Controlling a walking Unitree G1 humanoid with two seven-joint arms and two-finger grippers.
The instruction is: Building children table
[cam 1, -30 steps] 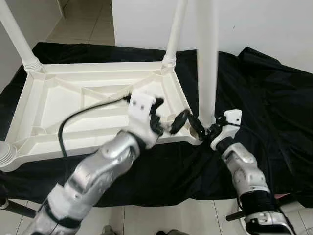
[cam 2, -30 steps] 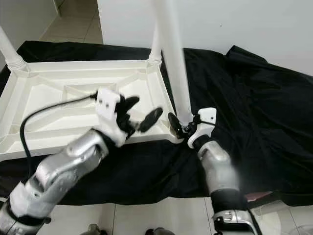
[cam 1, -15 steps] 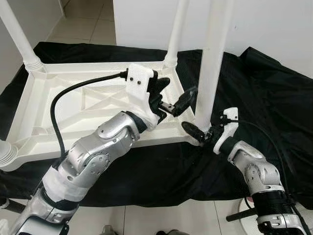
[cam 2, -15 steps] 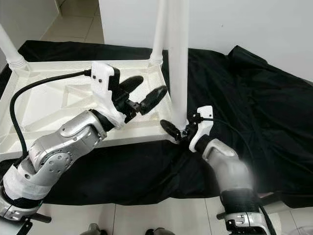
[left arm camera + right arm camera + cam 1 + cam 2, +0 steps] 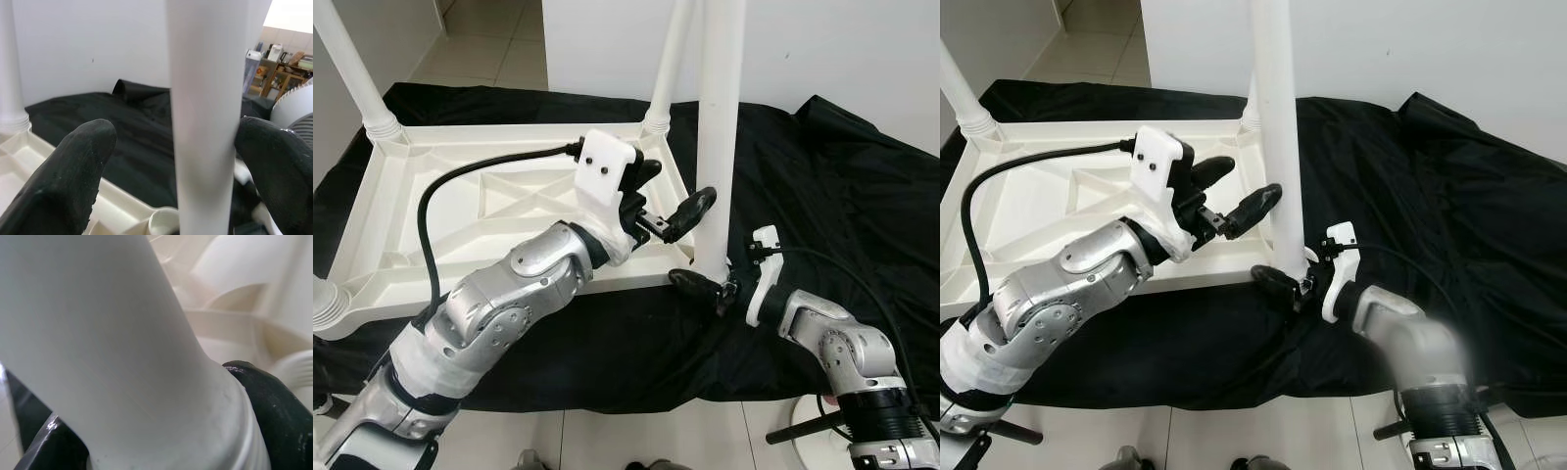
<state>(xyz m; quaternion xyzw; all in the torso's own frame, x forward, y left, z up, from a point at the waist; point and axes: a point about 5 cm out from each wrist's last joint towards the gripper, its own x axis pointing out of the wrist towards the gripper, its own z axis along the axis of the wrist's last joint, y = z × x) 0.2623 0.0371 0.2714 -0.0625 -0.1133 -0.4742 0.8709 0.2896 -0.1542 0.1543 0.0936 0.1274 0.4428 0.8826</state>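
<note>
The white children's table (image 5: 489,140) lies upside down on a black cloth. A loose white table leg (image 5: 717,147) stands upright by the table's front right corner. My right gripper (image 5: 711,284) is shut on the leg's ribbed lower end, and one of its black fingers (image 5: 264,396) presses against the base. My left gripper (image 5: 672,189) is open higher up, with the leg (image 5: 205,98) between its two fingers (image 5: 73,166). One finger touches the leg's side and the other stands well off it.
The black cloth (image 5: 842,196) covers the surface out to the right. Attached legs rise at the back left (image 5: 352,78) and back right (image 5: 668,69) corners, and a ribbed leg end (image 5: 325,308) shows at the front left. Tiled floor lies below the near edge.
My left gripper rose a little, and its fingers now straddle the leg. The right gripper drew the leg's base nearer and slightly left, and the leg stands straighter.
</note>
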